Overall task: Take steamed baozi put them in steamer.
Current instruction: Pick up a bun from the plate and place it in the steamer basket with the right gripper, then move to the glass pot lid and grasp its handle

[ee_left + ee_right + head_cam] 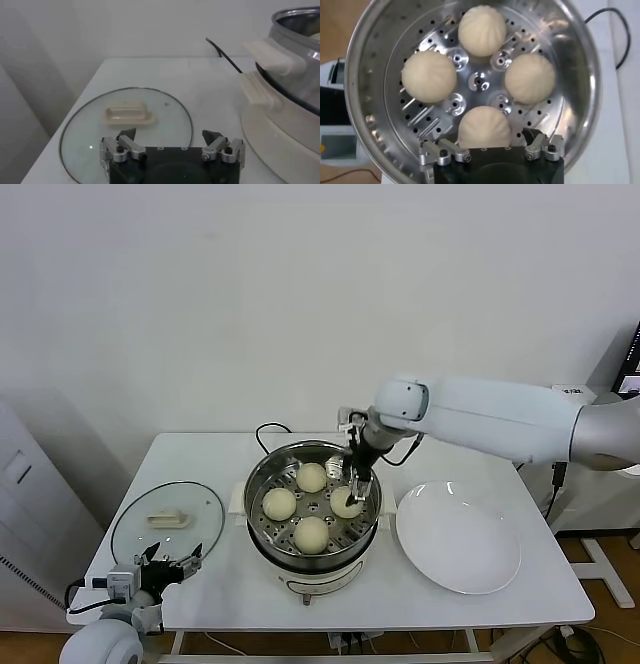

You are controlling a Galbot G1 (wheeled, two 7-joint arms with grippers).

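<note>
The steamer (262,484) stands mid-table with several cream baozi on its perforated tray: one at the back (312,477), one at the left (279,504), one at the front (311,534) and one at the right (345,503). My right gripper (356,484) hangs inside the pot just above the right baozi, fingers open around it and clear of it. In the right wrist view that baozi (484,127) lies between the open fingers of the gripper (490,145). My left gripper (168,561) is open and parked at the table's front-left edge.
A round glass lid (130,524) with a cream handle lies at the left, right beside the left gripper, and shows in the left wrist view (175,115). A white plate (458,536) lies right of the steamer. A black cord (268,427) runs behind the pot.
</note>
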